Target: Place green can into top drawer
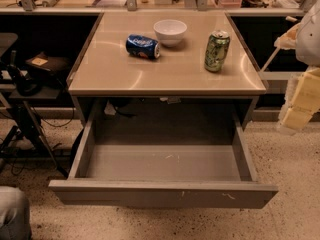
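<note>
Camera view: one entry, itemised outward from the task's thing.

1. Slim green and pale-yellow mottled drink can with a silver top [217, 51]. It is stood upright on the table, at the right side of the top as seen, about midway from front to back. It is touched by nothing but the table.

2. Beige, smooth-topped square table [150, 76]. It is taken as the landmark for all places below.

3. Wide, shallow grey metal top drawer with a scuffed flat front panel [160, 195]. It is hung under the table's front edge and is pulled fully out. Nothing is seen inside it.

4. Gripper, pale yellow and blocky [301, 104]. It is cut off at the picture's edge, beyond the table's right side and higher than the table top, well apart from the green can. Whether it is wide or narrow cannot be told; the can is not held by it.

5. Blue soda can [143, 46], laid on its side at the table's rear centre-left.

6. White round bowl [170, 32], set at the table's rear centre, just beside the blue can.

Progress, as judged: the drawer is already opened; the reach, the grasp, the carry and the release into the drawer are all left to be done.
</note>
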`<act>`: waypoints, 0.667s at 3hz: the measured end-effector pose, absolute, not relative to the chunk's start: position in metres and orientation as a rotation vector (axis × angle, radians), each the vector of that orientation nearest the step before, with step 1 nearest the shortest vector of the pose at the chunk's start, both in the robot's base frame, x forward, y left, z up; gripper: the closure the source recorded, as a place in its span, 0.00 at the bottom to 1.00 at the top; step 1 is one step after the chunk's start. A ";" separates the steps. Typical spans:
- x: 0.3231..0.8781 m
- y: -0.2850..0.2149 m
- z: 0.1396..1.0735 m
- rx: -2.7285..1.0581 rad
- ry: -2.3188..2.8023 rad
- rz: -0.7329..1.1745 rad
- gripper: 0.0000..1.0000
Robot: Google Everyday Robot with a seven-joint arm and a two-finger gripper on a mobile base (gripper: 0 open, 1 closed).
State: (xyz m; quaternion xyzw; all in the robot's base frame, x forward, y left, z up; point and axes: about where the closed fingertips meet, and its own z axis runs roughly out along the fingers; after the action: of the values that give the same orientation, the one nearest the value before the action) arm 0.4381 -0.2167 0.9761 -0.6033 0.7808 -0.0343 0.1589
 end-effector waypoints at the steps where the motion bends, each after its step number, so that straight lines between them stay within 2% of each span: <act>1: 0.438 -0.217 0.976 -1.725 2.232 -0.098 0.00; 2: 0.455 -0.223 0.981 -1.696 2.203 -0.073 0.00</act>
State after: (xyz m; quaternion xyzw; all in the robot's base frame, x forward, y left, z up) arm 0.4554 -0.2227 0.9807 -0.5999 0.7794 -0.0257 0.1791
